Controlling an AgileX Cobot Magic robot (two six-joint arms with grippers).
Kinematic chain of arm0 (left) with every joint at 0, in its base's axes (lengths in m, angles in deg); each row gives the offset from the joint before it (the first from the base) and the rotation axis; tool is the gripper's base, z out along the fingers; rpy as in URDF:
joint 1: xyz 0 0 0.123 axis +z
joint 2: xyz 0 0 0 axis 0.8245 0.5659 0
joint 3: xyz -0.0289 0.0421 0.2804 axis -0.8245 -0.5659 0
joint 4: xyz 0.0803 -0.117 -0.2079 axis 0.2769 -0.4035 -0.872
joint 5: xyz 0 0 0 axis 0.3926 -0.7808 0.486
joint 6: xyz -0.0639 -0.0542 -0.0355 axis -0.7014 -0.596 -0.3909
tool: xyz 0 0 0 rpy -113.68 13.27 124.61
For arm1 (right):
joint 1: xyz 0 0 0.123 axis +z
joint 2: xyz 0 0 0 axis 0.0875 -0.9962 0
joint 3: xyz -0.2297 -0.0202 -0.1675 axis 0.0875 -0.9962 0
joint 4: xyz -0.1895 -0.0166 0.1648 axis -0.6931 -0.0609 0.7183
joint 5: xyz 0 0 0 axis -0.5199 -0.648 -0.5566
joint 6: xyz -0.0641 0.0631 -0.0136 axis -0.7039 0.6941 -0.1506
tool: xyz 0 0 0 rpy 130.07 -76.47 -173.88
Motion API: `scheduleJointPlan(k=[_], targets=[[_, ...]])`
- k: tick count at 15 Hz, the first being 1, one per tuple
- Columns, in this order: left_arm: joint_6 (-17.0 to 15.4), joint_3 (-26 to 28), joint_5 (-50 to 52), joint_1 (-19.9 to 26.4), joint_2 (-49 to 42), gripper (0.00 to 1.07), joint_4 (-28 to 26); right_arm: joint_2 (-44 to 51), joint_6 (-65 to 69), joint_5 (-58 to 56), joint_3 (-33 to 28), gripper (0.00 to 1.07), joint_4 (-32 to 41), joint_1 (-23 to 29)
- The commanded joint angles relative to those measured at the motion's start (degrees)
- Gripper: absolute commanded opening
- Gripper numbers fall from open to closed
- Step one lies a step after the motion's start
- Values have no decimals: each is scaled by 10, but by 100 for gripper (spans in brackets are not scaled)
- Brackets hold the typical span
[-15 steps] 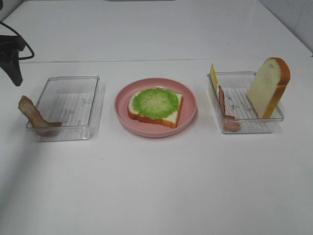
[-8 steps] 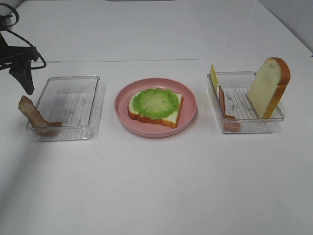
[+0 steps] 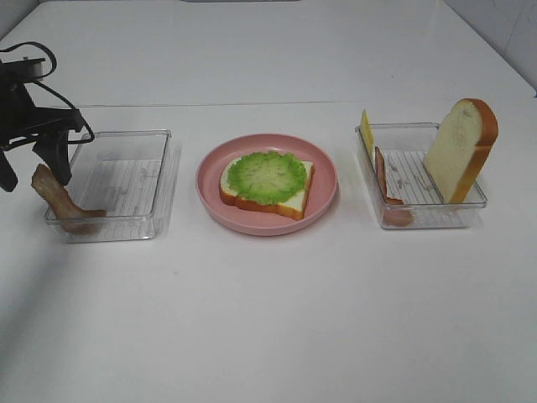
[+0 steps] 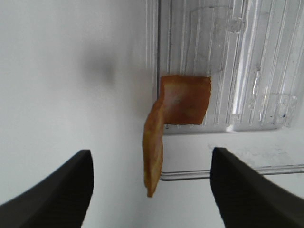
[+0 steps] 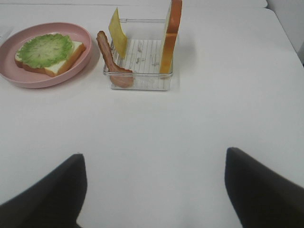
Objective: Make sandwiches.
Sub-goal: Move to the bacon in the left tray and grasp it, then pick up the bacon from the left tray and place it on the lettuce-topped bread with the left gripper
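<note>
left gripper (image 3: 35, 178) moved over bacon strip (image 3: 60, 201), arm cropped

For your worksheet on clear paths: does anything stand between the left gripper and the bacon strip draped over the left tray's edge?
Nothing visible does. The left gripper hangs open around the bacon strip's top end. The tray wall under the strip might catch a finger.
</note>
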State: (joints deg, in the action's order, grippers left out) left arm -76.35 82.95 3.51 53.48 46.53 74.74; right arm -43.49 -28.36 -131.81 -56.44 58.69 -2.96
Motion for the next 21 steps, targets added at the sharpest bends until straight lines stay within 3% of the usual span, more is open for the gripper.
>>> scheduleJointPlan(k=[1, 5, 6, 9, 12, 14, 19, 21], targets=[[3, -5, 16, -4, 2, 59, -4, 5, 1, 7, -1, 76, -2, -3], [2, -5, 21, -4, 2, 53, -5, 5, 1, 7, -1, 76, -2, -3], [2, -5, 25, -4, 2, 45, -5, 5, 1, 7, -1, 76, -2, -3], [0, -5, 28, -4, 2, 35, -6, 5, 1, 7, -1, 76, -2, -3], [0, -5, 28, -4, 2, 10, -7, 5, 1, 7, -1, 76, -2, -3], [0, -5, 28, -4, 2, 0, -11, 5, 1, 7, -1, 76, -2, -3], [0, -4, 29, -4, 0, 0, -13, 5, 1, 7, -1, 76, -2, -3], [8, 13, 25, -4, -7, 0, -37, 5, 1, 7, -1, 76, -2, -3]])
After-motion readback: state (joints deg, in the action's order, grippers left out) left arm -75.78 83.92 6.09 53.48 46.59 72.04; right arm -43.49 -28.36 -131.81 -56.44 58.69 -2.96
